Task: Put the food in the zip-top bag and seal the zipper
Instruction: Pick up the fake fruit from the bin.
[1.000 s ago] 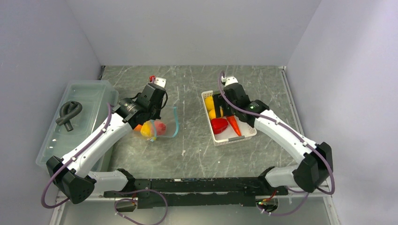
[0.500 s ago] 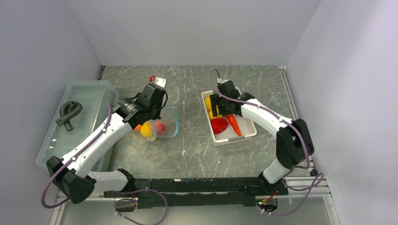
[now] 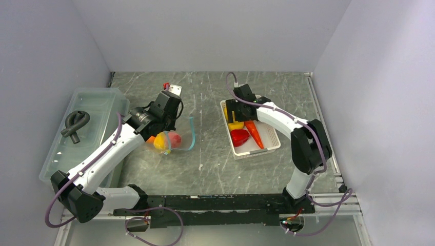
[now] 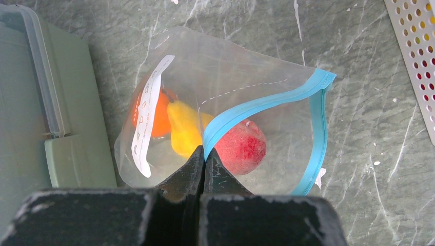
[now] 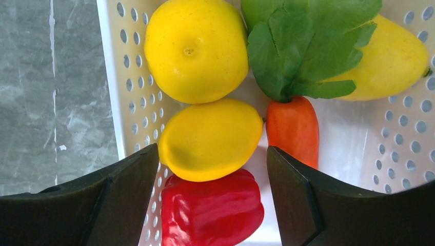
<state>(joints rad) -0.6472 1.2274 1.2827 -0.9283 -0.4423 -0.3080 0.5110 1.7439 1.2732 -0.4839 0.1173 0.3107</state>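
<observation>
Clear zip-top bag [image 4: 246,66] is held up by its edge in the shut left gripper, teal zipper [image 4: 267,100] gaping, holding orange fruit [image 4: 156,115], yellow fruit [image 4: 184,130] and red fruit [image 4: 243,148]. Lemon [image 5: 210,138], carrot [image 5: 292,128] and pepper [image 5: 213,207] sit at its 3 o'clock.

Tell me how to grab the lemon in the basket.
From above, end to end, as the open right gripper straddles the lemon. The round yellow fruit and red pepper press its long sides. The carrot and basket wall crowd the ends, so probably grip high.
</observation>
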